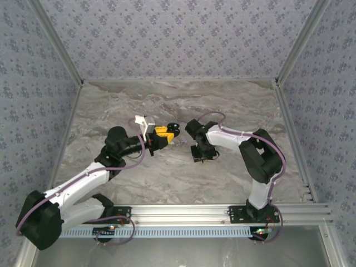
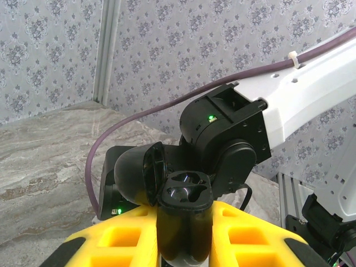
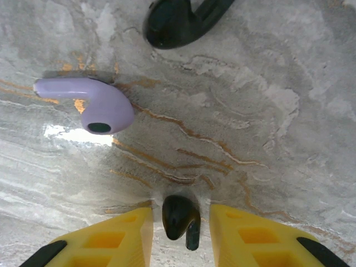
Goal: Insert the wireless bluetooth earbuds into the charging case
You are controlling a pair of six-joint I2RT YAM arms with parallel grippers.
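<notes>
- Clamped upright in left gripper (image 2: 183, 239): black charging case (image 2: 185, 194), lid swung open to one side.
- Right gripper (image 3: 181, 217) part open, low over marble table (image 3: 278, 139), straddling black earbud (image 3: 179, 214), not touching it.
- Farther ahead on table, well apart: lilac earbud (image 3: 94, 105) and second black earbud (image 3: 178, 19).

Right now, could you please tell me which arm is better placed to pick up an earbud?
Right. The right arm's fingers are open around a black earbud lying on the table, ready to close. The left arm's fingers are shut on the open charging case, so they are occupied.
</notes>
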